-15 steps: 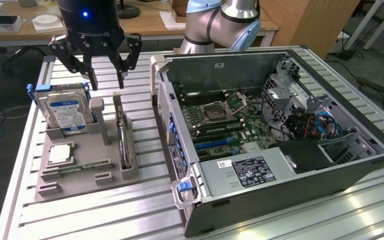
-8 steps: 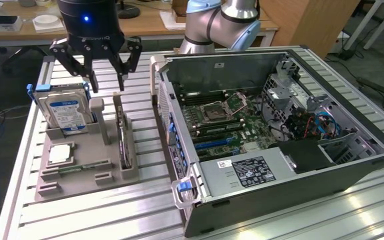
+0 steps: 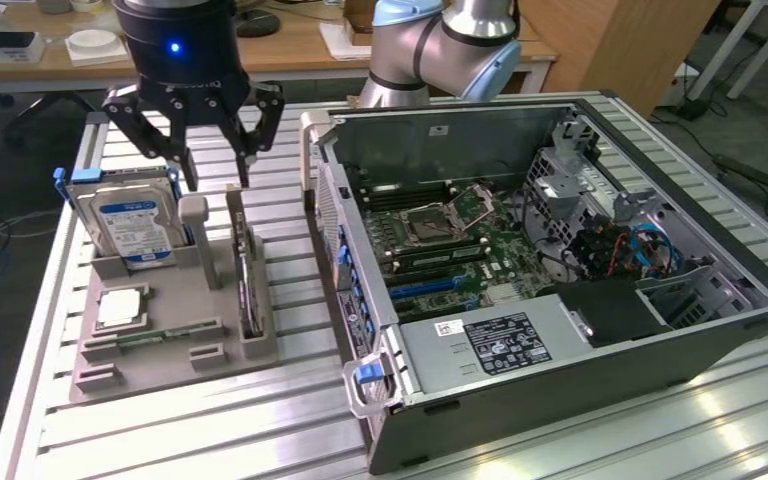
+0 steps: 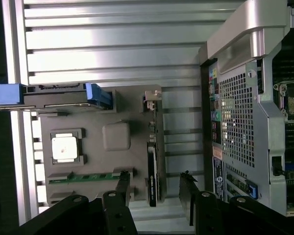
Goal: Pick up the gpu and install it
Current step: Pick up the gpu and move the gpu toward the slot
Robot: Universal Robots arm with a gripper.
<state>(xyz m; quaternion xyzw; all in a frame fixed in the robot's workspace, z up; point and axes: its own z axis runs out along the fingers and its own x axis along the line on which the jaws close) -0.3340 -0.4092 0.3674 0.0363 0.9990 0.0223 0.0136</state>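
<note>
While the tool hung spread wide over the gray fixture, the gpu stood on edge in its slot just beneath, untouched, lined up between the fingers in the wrist view. A good grasp likely needed a straight drop with the fingers astride the thin faces, centred lengthwise and clear of the slot walls. Hard drive stood near, exterior view's left. Open computer case sat farther along the tabletop, exterior view's right.

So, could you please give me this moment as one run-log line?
tool: open, hovering over gpu | gpu: on edge in gray holder, not gripped | computer case: open
</note>
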